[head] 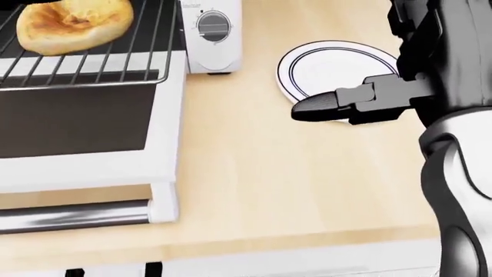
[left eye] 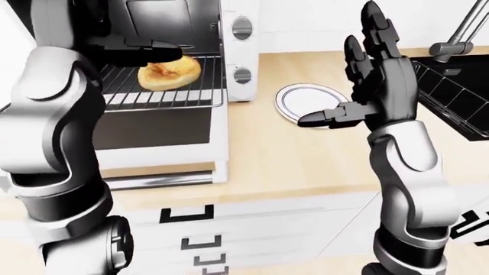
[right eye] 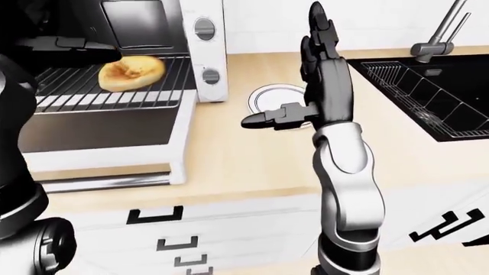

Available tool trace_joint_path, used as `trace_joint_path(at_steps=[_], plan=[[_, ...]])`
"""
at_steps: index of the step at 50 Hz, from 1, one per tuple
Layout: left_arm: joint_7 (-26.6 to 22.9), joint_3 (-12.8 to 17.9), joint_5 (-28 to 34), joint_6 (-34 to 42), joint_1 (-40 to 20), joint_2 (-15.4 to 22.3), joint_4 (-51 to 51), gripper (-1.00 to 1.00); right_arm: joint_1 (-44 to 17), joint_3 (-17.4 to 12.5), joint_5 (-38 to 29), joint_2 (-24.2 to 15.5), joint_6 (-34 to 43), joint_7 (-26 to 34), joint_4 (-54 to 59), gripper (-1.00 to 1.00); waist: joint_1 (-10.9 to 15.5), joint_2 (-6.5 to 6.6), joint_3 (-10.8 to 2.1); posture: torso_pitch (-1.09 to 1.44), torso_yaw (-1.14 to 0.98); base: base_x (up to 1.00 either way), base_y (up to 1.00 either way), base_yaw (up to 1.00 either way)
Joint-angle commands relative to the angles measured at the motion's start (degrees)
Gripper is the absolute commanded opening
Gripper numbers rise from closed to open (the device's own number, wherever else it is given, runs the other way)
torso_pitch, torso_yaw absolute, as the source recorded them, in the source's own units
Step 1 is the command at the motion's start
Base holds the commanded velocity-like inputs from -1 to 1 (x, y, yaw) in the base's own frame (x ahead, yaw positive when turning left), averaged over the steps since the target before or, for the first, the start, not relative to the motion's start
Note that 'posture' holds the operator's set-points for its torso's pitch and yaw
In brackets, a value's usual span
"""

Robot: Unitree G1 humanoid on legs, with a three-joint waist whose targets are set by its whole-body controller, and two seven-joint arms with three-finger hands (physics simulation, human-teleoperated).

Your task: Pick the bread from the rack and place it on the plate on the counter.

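Observation:
The bread (head: 75,24), a round golden bun, lies on the wire rack (head: 85,63) pulled out of the toaster oven, at the head view's top left. In the left-eye view my left hand (left eye: 156,49) hovers just above the bread (left eye: 169,73), fingers stretched out flat and open, holding nothing. The white plate (head: 338,66) with a dark ring sits on the wooden counter to the right of the oven. My right hand (left eye: 348,80) is raised over the plate's near edge, open, fingers pointing up and thumb (head: 323,105) pointing left, partly covering the plate.
The oven's door (head: 77,121) hangs open toward me, with its handle (head: 73,216) at the lower left. The white knob panel (left eye: 241,74) stands between rack and plate. A black sink (right eye: 428,97) and a faucet (right eye: 439,40) lie at the right. Drawers with black handles (left eye: 187,215) sit below the counter.

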Motion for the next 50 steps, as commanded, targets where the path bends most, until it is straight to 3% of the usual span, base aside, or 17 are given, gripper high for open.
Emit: trace_joint_path(at_steps=[1,17,24,32,50], plan=[[-1.16,-0.30,1.37,-1.26,-2.34,0.46,0.67,1.00,-1.51,-0.51,0.05,-0.45,-1.54,-0.20,-1.69,1.00,-0.07,0.19,-1.31,0.00,0.00,0.00,0.00,0.00],[-9.23,-4.23,12.43,-1.94,-10.14,-0.89,17.30,1.00,-0.30,-0.75,0.43,-0.55,-2.49,-0.51,-1.66,1.00,0.27,-0.20,-1.74,0.00,0.00,0.00,0.00,0.00],[-11.88,-4.43,15.99,-5.24,-12.81,-1.23,24.17,1.00,-0.22,-0.68,0.35,-0.49,-2.67,-0.60,-1.53,1.00,0.25,-0.33,-1.85,0.00,0.00,0.00,0.00,0.00],[-14.26,-4.41,19.03,-3.44,-12.59,-0.44,25.89,1.00,0.11,-0.92,0.29,-0.58,-3.30,-0.55,-1.04,1.00,0.11,-0.28,-2.06,0.00,0.00,0.00,0.00,0.00],[-14.10,-3.29,20.01,-9.45,-13.50,-0.69,35.51,1.00,1.09,-0.92,-0.10,-0.37,-3.30,-0.50,-1.91,1.00,0.15,-0.44,-2.40,0.00,0.00,0.00,0.00,0.00]])
